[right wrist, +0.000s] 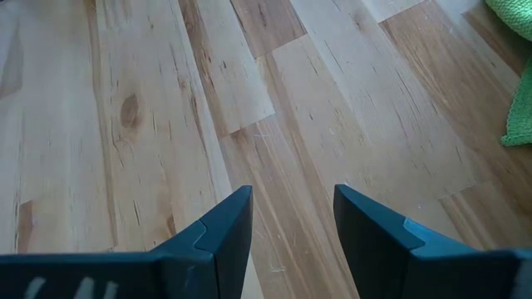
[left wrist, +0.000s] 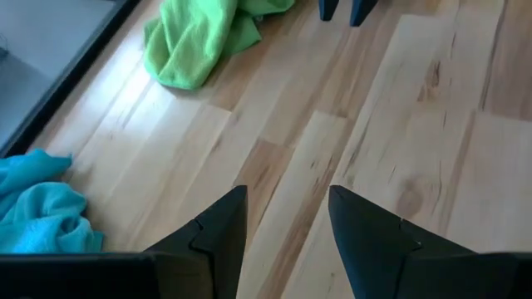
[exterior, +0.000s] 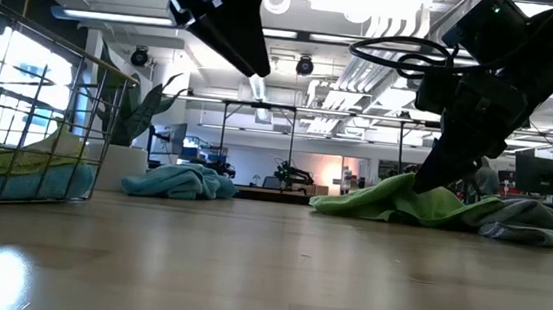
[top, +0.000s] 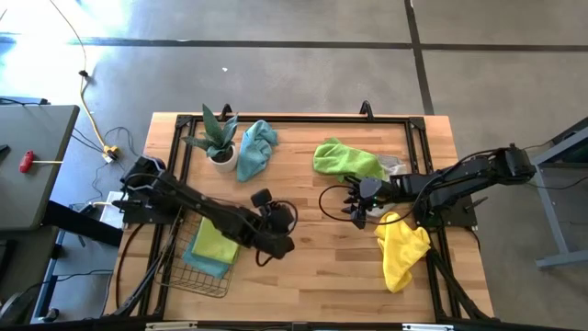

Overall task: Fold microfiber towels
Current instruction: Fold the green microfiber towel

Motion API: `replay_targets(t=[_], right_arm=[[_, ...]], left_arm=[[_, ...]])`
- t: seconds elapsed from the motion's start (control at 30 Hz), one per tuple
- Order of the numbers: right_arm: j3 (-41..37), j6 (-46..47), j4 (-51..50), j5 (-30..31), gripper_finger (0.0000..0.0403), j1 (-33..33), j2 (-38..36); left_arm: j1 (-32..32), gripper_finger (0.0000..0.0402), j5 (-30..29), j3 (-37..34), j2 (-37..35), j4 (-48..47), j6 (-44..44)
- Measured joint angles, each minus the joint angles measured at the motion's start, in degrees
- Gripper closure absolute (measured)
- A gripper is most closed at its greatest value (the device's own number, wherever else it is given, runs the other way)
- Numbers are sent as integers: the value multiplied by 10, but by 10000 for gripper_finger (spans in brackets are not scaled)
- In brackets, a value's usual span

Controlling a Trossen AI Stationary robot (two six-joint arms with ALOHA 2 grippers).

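Left gripper [top: 261, 197] hovers over bare counter [top: 303, 267] near centre, fingers parted with a clear gap, holding nothing. Right gripper [top: 354, 210] sits just toward 3 o'clock of centre, fingers likewise spread, empty, above bare wood. Teal towel [top: 255, 147] lies crumpled at 11 o'clock, touching or just beside the potted plant [top: 216, 138]. Lime green towel [top: 344, 159] lies bunched at 1 o'clock, with a grey towel [top: 393, 166] partly under its 3 o'clock edge. Yellow towel [top: 402, 248] lies heaped at 4 o'clock near the counter edge. Wire basket [top: 202, 262] at 8 o'clock contains folded towels [top: 213, 246], green over teal.
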Motion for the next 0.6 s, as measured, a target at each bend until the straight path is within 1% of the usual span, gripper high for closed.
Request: replay_targets(t=[0.1, 0.17, 0.23, 0.33, 0.37, 0.43, 0.6], right_arm=[[0, -3, 8, 5, 242, 0, 0], [0, -36, 29, 31, 242, -3, 0], [0, -95, 51, 78, 242, -8, 0], [0, -166, 85, 179, 242, -16, 0], [0, -168, 92, 205, 242, -18, 0], [0, -152, 111, 232, 242, -22, 0], [0, -62, 134, 244, 242, -34, 0]], left_arm=[[-7, 243, -16, 0, 0, 0, 0], [-10, 243, -23, 0, 0, 0, 0], [-12, 243, -38, 0, 0, 0, 0], [-11, 243, -58, 0, 0, -1, 17], [-8, 243, -64, 0, 0, -1, 25], [-2, 243, -76, 0, 0, -1, 34], [20, 243, -86, 0, 0, -1, 35]])
